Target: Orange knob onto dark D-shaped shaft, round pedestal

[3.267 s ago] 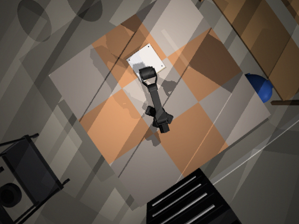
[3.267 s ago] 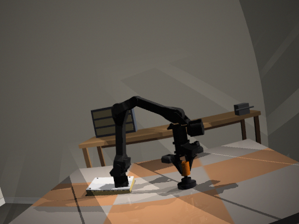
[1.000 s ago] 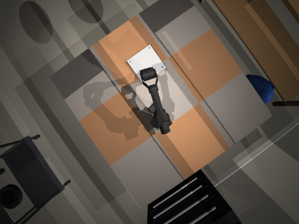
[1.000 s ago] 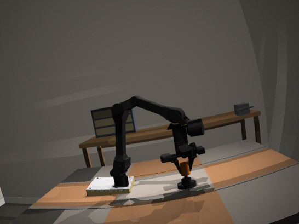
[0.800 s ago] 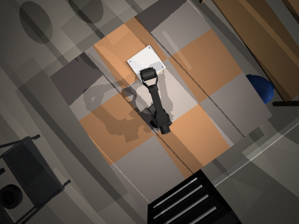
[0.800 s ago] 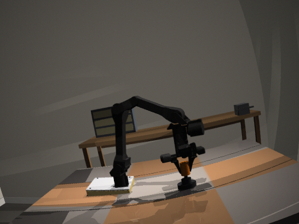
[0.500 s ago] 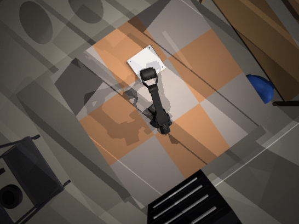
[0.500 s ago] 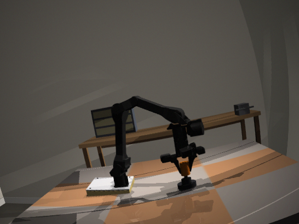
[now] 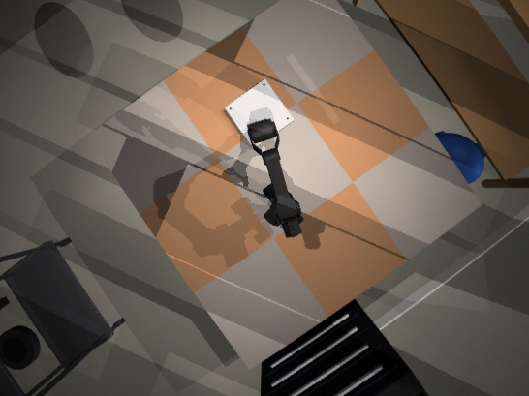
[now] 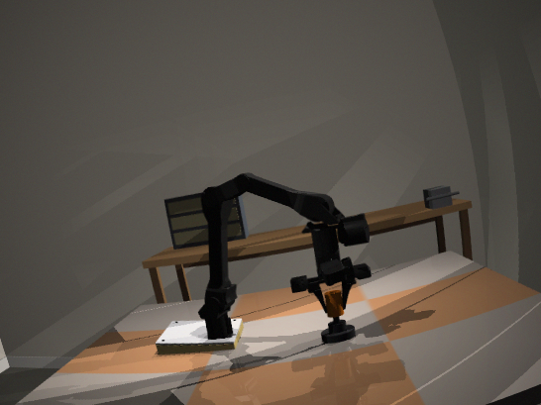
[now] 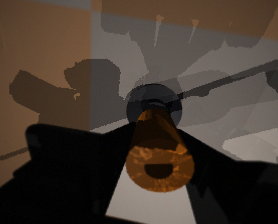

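Observation:
The orange knob (image 10: 334, 303) (image 11: 165, 183) is held between the two fingers of my gripper (image 10: 335, 311) (image 11: 155, 129), which is shut on it. The knob hangs over the round dark pedestal (image 10: 327, 337) (image 11: 134, 107). A short length of the dark shaft (image 10: 337, 320) shows between the knob's lower end and the pedestal's hub, so the knob is not down on the pedestal. Whether the shaft's tip is inside the hole is hidden. In the wrist view the knob's D-shaped hole faces the camera, its straight edge toward the top. The shaft's flat side is hidden.
The arm's white base plate (image 9: 276, 103) (image 10: 185, 329) stands on the orange and grey checkered floor. A wooden bench (image 9: 436, 45) (image 10: 396, 221) stands beyond it, with a blue round object (image 9: 465, 158) beside it. A black slatted unit (image 9: 339, 359) lies off to the other side.

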Action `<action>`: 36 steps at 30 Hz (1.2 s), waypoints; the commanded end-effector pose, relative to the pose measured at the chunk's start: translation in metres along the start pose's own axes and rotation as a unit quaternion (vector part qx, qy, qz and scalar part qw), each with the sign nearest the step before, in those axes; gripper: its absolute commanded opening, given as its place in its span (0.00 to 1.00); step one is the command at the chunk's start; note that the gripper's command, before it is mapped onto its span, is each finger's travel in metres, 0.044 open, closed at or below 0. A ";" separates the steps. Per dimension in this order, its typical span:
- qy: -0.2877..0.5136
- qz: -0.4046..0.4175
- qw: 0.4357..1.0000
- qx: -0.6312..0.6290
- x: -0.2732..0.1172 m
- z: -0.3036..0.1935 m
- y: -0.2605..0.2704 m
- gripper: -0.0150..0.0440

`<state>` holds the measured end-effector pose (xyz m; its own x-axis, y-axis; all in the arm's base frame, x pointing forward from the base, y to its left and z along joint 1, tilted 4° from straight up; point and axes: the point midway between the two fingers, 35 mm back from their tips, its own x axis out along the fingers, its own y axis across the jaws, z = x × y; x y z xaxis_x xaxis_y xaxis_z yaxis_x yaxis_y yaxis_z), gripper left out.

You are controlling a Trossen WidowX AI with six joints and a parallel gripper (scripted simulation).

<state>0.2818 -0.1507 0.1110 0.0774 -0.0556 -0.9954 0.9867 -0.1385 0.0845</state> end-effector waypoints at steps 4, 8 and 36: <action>0.001 0.002 0.998 0.057 0.000 0.000 0.002 0.25; 0.001 0.002 0.998 0.057 0.003 0.000 0.001 0.25; 0.001 0.002 0.995 0.100 -0.001 0.000 0.001 0.25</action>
<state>0.2822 -0.1510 0.1106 0.0785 -0.0562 -0.9953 0.9576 -0.2733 0.0910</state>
